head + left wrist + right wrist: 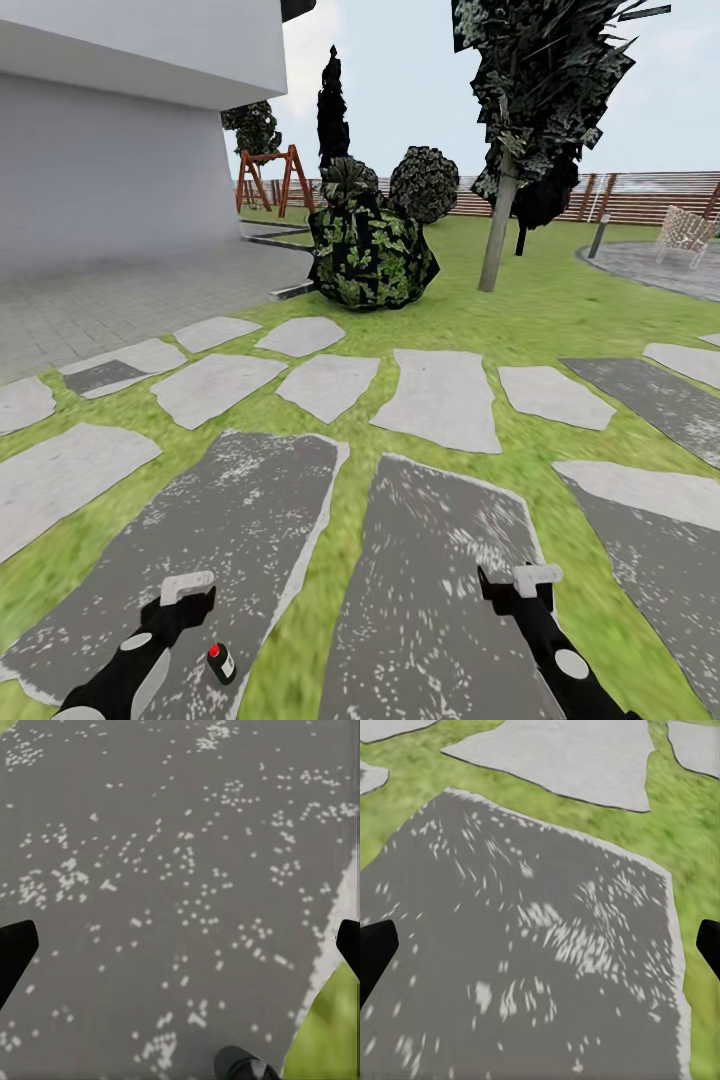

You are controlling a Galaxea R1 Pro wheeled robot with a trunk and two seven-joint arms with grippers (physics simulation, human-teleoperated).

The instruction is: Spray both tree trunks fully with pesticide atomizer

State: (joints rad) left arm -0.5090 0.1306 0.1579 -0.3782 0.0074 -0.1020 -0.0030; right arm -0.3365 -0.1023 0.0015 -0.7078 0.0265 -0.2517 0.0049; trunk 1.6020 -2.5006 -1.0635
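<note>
Grey stepping stones (430, 600) lie under both parted pincers, a small bottle (221, 663) half cut off.

tree (540, 90): crown cut off | bottle (241, 1065): cut off, blurred | fence (650, 195): partly hidden

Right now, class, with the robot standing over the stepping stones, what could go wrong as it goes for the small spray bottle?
1. The pesticide atomizer is tiny and stands upright on a dark stepping stone; the left gripper beside it might knock it over.
2. It sits at the wrist view's edge, outside the open fingers, so closing now would likely miss.
3. The tree trunk stands far across the grass; a weak grasp could drop the bottle underway.
</note>
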